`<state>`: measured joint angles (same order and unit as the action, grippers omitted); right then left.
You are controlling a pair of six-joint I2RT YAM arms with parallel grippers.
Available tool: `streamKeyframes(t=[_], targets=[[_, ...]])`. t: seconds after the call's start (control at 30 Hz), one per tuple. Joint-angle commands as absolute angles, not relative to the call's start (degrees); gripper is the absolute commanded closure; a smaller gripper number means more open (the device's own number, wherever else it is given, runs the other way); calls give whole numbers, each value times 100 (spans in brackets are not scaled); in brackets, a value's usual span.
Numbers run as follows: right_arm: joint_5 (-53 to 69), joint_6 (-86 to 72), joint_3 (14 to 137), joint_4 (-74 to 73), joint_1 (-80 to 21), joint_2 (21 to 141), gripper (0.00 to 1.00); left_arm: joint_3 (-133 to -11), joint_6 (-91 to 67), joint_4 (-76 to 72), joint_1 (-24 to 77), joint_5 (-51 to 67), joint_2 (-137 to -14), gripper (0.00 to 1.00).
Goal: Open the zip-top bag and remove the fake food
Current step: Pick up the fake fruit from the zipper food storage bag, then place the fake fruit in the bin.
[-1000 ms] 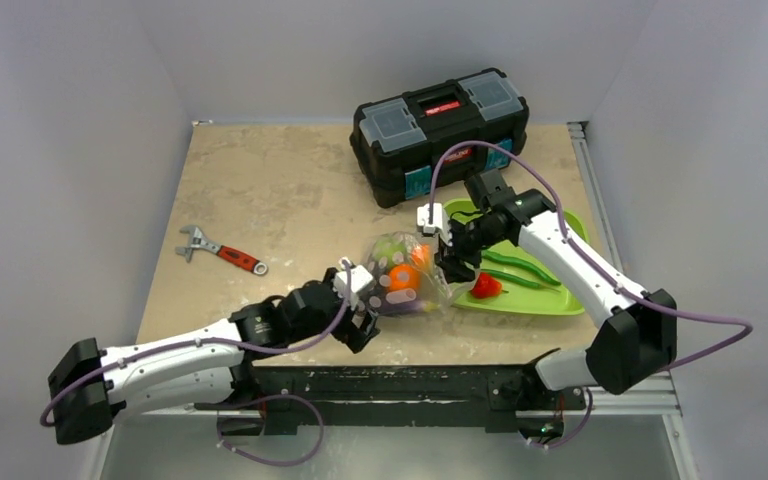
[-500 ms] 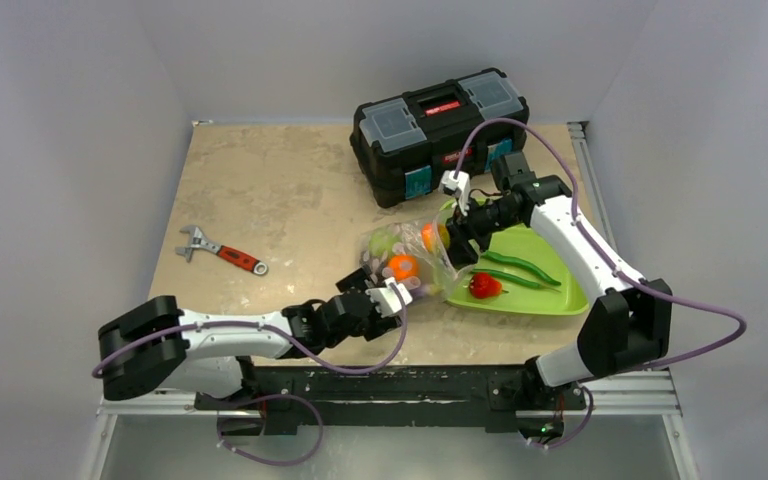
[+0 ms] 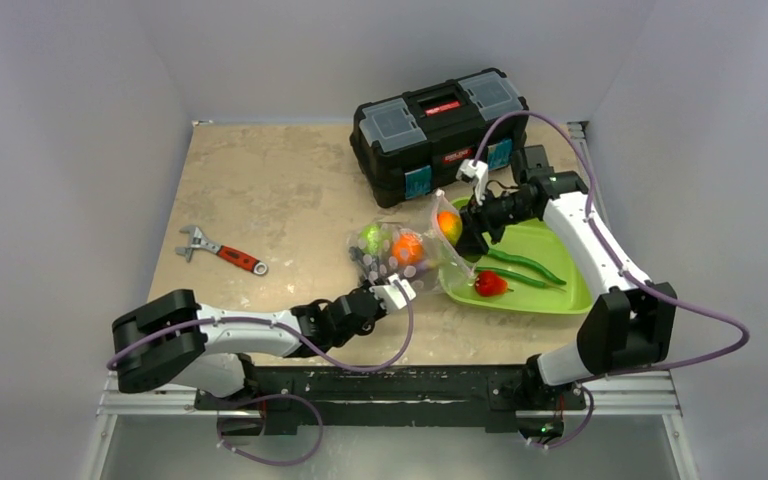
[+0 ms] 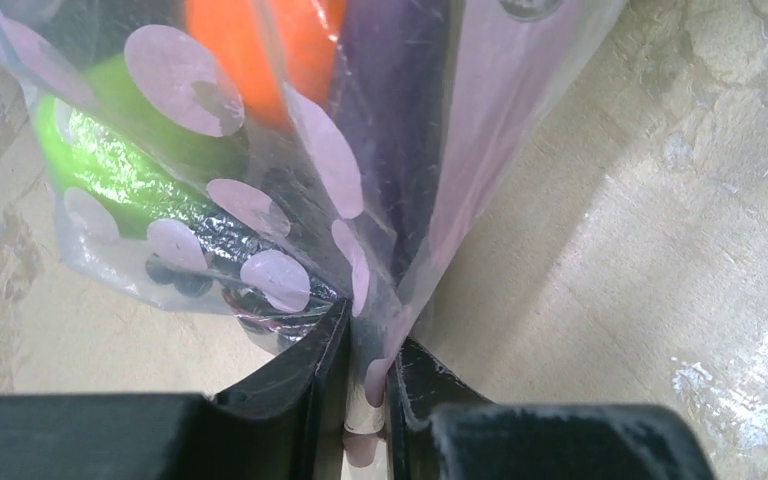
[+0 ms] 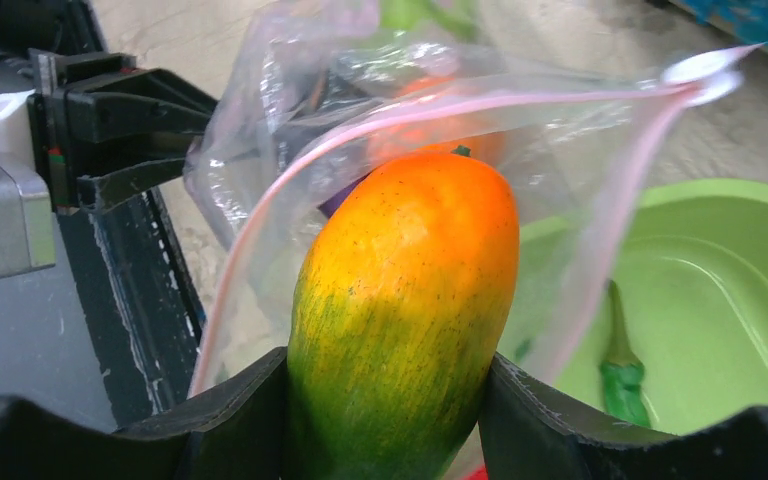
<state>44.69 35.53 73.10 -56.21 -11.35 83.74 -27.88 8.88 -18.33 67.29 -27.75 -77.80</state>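
The zip-top bag [image 3: 392, 262] lies stretched between both arms, its pink zip mouth open toward the right. My left gripper [image 3: 397, 292] is shut on the bag's near corner [image 4: 368, 370], thin plastic pinched between the jaws. My right gripper [image 3: 465, 225] is shut on the orange-green mango [image 5: 410, 300], which is at the bag's open mouth beside the pink strip [image 5: 260, 200]. Inside the bag are an orange [image 3: 407, 247], a green apple [image 3: 371, 238], dark grapes [image 4: 190, 285] and a purple eggplant [image 4: 390, 80].
A green tray [image 3: 560, 295] at the right holds a red pepper [image 3: 489, 284] and long green chili peppers. A black toolbox [image 3: 440, 130] stands behind it. A red-handled wrench [image 3: 222, 252] lies at the left.
My left gripper has closed on the bag's near corner. My right gripper has drawn the mango back and to the right, to the bag's mouth, stretching the bag.
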Motion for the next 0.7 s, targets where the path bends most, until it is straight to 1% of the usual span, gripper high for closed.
streamKeyframes(t=[0.0,0.1,0.2,0.4,0.53,0.67], targets=[[4863,3439,7674,-5669,-717,8183,98,-2620,572,-1448,6741,-2898,-7584,85],[5155,3323,7660,-5585,-614,8217,98,-2571,527,-1356,6737,-2841,-7407,86],[5004,2932,7597,-5185,-475,8130,99,-2607,462,-1157,6735,-2854,-7205,86],[3856,2562,7184,-4318,-160,7704,100,-2585,165,-770,6657,-2923,-6705,87],[3005,2918,6620,-4061,-27,7626,99,-2563,47,-511,6589,-2903,-6392,87],[2418,3351,6163,-3896,-13,7813,96,-2509,-311,-312,6557,-2876,-6179,87]])
